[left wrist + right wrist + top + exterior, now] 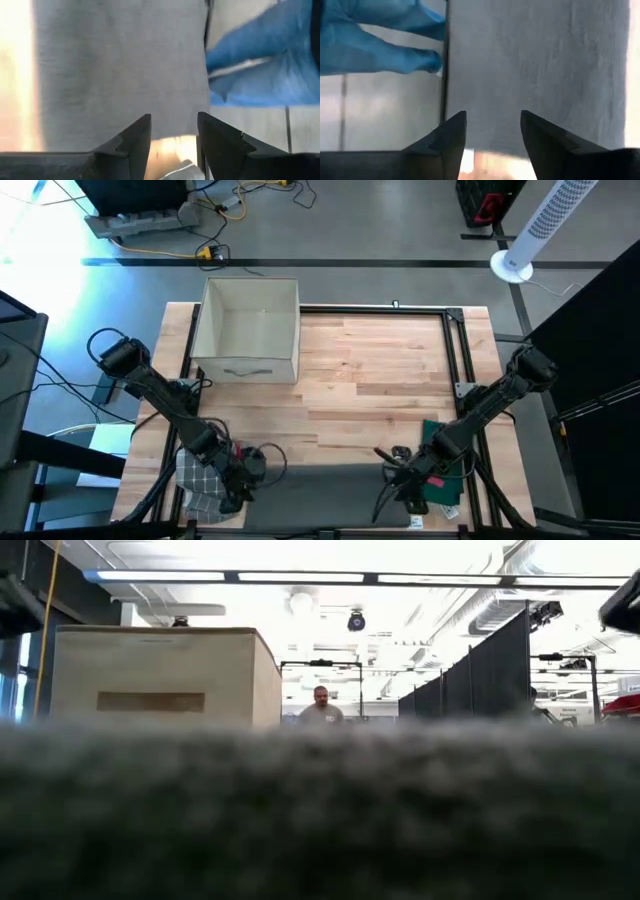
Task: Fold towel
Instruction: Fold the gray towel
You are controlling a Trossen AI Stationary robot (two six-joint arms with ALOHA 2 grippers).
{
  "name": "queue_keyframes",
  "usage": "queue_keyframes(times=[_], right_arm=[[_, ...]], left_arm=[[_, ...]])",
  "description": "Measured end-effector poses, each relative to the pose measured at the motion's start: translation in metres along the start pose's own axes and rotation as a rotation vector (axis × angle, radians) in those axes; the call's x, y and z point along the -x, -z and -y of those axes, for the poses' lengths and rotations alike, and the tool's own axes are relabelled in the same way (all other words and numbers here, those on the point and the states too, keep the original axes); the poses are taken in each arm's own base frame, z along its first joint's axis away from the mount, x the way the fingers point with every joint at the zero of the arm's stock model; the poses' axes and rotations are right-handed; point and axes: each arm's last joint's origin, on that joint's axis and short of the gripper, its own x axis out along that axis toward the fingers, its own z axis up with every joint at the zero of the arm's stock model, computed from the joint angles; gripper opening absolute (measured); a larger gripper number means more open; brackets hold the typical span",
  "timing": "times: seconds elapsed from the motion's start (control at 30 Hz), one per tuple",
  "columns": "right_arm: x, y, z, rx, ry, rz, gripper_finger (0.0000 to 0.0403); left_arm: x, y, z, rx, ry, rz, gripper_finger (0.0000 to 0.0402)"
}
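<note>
A grey towel lies flat at the table's near edge, between my two grippers. It fills the lower part of the low view as a blurred grey towel. My left gripper stands open at the towel's left edge. In its wrist view the left gripper points across the towel, with bare wood between its fingertips. My right gripper stands open at the towel's right edge. Its wrist view shows the right gripper facing the towel.
A beige box stands at the far left of the table. A checkered cloth lies under my left arm and a green cloth under my right arm. A person's legs in blue jeans show beyond the towel's near edge.
</note>
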Motion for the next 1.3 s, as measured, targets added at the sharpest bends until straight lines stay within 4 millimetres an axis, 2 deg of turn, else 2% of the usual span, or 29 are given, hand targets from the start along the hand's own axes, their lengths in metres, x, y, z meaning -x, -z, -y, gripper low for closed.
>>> queue_keyframes(times=[0.1, 0.23, 0.4, 0.53, 0.73, 0.93, 1.17, 1.3], right_arm=[[-0.016, 0.005, 0.007, 0.006, 0.039, -0.056, 0.0144], [-0.035, 0.007, 0.008, 0.004, 0.029, -0.088, 0.0108], [-0.048, 0.006, 0.009, -0.001, 0.020, -0.090, 0.0018], [-0.051, 0.006, 0.014, -0.017, 0.054, -0.101, 0.0008], [-0.049, 0.002, 0.038, -0.110, 0.193, -0.137, 0.0001], [-0.041, -0.002, 0.070, -0.189, 0.260, -0.120, 0.0000], [-0.036, -0.006, 0.097, -0.202, 0.327, -0.112, 0.0000], [-0.025, -0.006, 0.111, -0.196, 0.389, -0.143, 0.0000]], left_arm=[[-0.018, 0.008, 0.005, -0.029, 0.045, -0.058, 0.0136], [-0.038, 0.013, 0.012, -0.052, 0.084, -0.048, 0.0115], [-0.056, 0.018, 0.004, -0.005, 0.019, -0.075, 0.0062], [-0.062, 0.018, -0.005, 0.012, -0.047, -0.090, 0.0009], [-0.057, 0.017, -0.027, 0.039, -0.210, -0.174, 0.0007], [-0.049, 0.006, -0.052, 0.049, -0.283, -0.189, 0.0002], [-0.034, -0.010, -0.083, 0.063, -0.400, -0.196, 0.0000], [-0.023, -0.012, -0.093, 0.079, -0.444, -0.237, 0.0000]])
